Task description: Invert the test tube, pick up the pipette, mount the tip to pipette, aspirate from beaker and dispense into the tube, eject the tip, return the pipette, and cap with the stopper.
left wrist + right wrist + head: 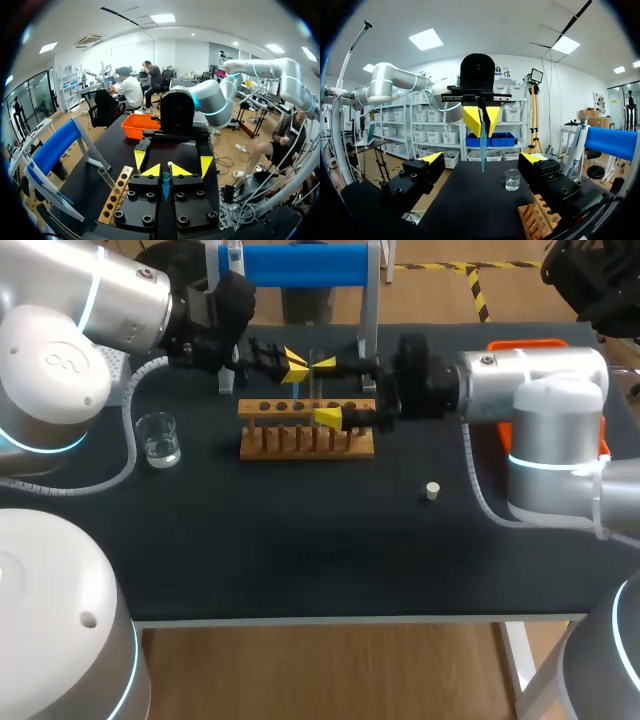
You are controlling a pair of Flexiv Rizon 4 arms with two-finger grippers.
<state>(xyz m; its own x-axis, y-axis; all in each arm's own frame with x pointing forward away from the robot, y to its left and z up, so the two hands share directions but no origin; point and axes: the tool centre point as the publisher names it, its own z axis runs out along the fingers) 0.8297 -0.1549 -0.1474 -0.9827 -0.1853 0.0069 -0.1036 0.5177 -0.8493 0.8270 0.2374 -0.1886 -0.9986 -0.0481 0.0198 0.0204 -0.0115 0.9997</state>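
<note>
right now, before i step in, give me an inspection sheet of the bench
surface: black table, no spills seen
job's things: wooden rack mid-table; beaker of clear liquid to its left; white stopper loose on the table, nearer the right arm
clutter: orange tray behind the right arm
grippers: left gripper shut on a blue tip; right gripper open, facing it over the rack
cables: grey hose draped beside the beaker
surroundings: busy lab, with people and storage shelves around the bench
</note>
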